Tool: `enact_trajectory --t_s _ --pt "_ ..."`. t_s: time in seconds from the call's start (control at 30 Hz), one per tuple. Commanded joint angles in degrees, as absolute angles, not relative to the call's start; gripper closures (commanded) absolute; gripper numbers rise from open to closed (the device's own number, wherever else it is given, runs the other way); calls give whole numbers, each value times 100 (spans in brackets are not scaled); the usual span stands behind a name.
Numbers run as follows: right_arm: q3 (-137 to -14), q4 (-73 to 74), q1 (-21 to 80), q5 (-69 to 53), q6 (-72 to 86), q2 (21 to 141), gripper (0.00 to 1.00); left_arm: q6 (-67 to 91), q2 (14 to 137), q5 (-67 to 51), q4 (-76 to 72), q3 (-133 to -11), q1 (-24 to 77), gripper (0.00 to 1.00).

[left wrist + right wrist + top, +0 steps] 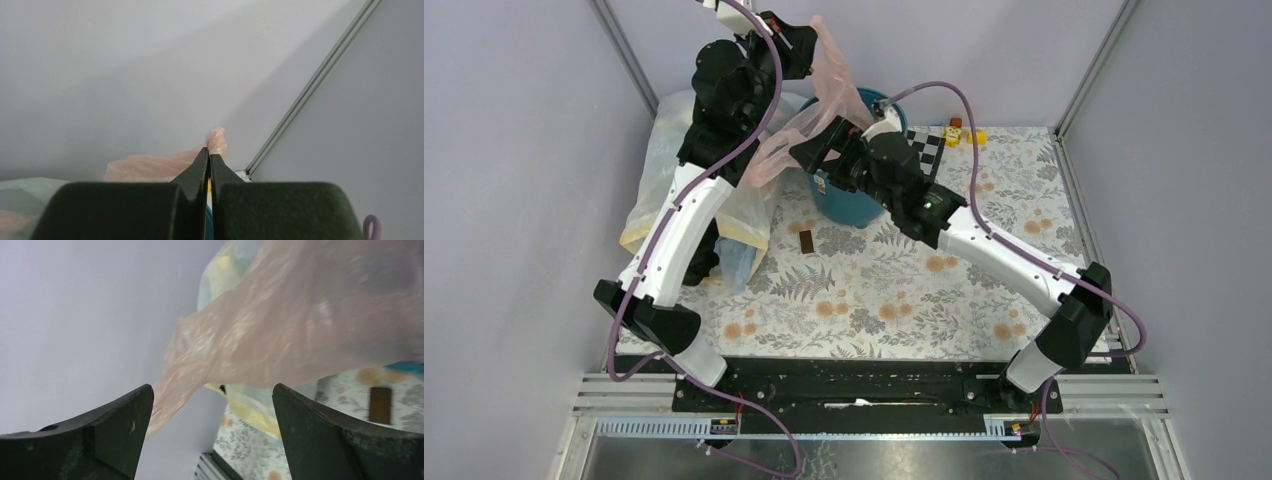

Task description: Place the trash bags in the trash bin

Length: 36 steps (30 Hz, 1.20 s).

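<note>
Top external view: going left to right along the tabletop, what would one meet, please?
Heap of clear and yellow bags → small brown block → trash bin → checkered board → small yellow object.

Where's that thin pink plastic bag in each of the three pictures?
Top external: the pink bag hangs upper middle by the trash bin, pinched by the left gripper.
Left wrist: the bag pokes from the shut fingertips, centre.
Right wrist: it fills the upper right, beyond the open right gripper.
Shared landmark: the trash bin.
</note>
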<state>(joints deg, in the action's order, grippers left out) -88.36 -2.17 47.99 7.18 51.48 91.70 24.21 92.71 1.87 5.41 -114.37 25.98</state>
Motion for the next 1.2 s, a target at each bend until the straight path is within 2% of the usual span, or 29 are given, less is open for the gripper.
enact_trajectory --t_s 0.0,0.17,0.33,0.43,0.57,0.7,0.73,1.0,1.07,1.17 --pt "-8920 -955 5211 1263 5642 9275 4 2346 8922 390 217 -11190 2591 100" --pt "-9026 -980 5369 1485 6052 9523 6 2344 8832 413 199 -11017 2593 100" --pt "-9358 -962 5414 1602 6300 9867 16 2326 8774 430 161 -10919 2593 100" --pt "-9417 -1019 5412 1714 6211 9902 26 2041 8730 616 300 -11005 2589 100" --pt "-9230 -1142 5414 2091 5872 9742 52 1770 8609 939 356 -10960 2593 100" --pt "-9110 -1092 5405 2301 5458 9500 98 1670 8558 1071 334 -10875 2593 100" --pt "-9056 -1022 5405 2373 5367 9400 100 1644 8553 1117 337 -10852 2593 100" --pt "-8557 215 5049 2960 4645 8350 100 1356 8598 1739 584 -10788 2593 100" --pt "-8788 1007 4689 2616 4552 8278 100 1255 8732 1989 819 -10908 2586 100" --pt "-9335 2206 3853 1396 4394 8361 100 1095 9104 2242 1456 -11402 2542 100"
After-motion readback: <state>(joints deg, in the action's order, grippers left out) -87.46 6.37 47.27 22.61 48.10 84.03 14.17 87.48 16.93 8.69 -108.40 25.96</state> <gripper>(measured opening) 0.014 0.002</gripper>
